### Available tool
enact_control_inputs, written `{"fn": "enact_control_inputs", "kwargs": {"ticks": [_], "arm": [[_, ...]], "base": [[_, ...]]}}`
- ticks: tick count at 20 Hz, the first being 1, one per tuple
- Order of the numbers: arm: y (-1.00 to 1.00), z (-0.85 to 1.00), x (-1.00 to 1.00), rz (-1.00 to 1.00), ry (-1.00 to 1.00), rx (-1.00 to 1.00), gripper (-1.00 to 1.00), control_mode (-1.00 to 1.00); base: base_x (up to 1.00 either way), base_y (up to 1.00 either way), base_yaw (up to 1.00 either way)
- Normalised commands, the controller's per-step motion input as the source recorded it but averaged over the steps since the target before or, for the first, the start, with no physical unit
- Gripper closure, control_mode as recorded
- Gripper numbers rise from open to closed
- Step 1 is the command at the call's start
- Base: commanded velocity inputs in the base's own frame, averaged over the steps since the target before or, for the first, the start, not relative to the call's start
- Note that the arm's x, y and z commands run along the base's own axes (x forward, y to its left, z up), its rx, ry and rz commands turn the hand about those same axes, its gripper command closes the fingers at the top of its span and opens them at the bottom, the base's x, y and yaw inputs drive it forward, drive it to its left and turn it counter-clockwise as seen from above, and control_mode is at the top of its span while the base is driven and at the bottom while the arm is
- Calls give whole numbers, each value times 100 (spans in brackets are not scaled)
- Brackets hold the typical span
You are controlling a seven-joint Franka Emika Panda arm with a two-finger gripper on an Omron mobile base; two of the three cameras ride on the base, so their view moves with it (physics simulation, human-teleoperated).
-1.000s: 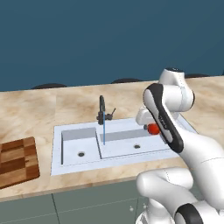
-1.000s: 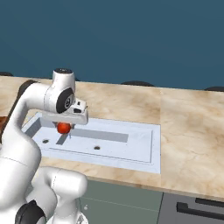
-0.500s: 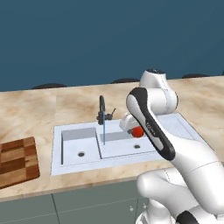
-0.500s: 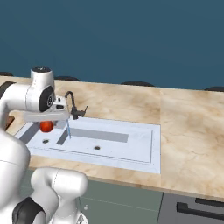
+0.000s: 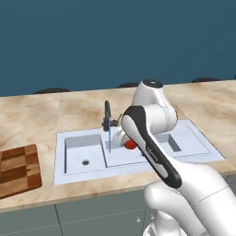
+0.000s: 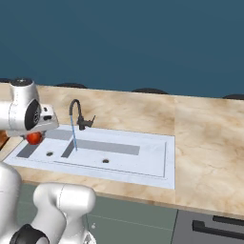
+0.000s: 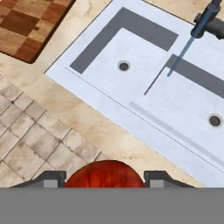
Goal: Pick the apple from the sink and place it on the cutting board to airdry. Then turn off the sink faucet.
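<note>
My gripper (image 7: 105, 178) is shut on the red apple (image 7: 105, 173), whose top bulges up between the two dark fingertips (image 7: 54, 178). From the left base view the apple (image 5: 132, 144) hangs above the sink (image 5: 193, 146), just right of the black faucet (image 5: 107, 115), partly hidden by my forearm. In the right base view the gripper (image 6: 35, 135) holds the apple (image 6: 33, 138) over the sink's left end (image 6: 28, 151). A thin blue stream of water (image 7: 178, 57) runs from the faucet (image 7: 205, 19). The checkered brown cutting board (image 7: 30, 26) lies on the counter left of the sink (image 7: 83, 65).
Beige marble counter (image 5: 41, 115) surrounds the sink. The cutting board (image 5: 16, 170) sits at the counter's front left edge. Tiled floor (image 7: 26, 140) lies below the counter's front edge. A dark blue wall (image 6: 143, 43) backs the counter.
The arm has swung left with the apple in its grip, from over the larger basin toward the faucet and the smaller basin. The jaws stayed shut on it. Water keeps running.
</note>
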Motion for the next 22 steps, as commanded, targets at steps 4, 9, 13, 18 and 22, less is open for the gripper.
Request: {"fn": "enact_control_inputs", "kwargs": {"ticks": [4, 9, 13, 18, 22], "arm": [[52, 0, -5, 1, -12, 2, 100, -100], [47, 0, -25, 2, -17, 0, 100, -100], [43, 0, -21, 0, -14, 4, 100, -100], [31, 0, -13, 0, -5, 22, 100, -100], [35, 2, 0, 0, 0, 20, 100, -100]], "base": [[0, 0, 0], [0, 0, 0], [0, 0, 0], [0, 0, 0], [0, 0, 0]]}}
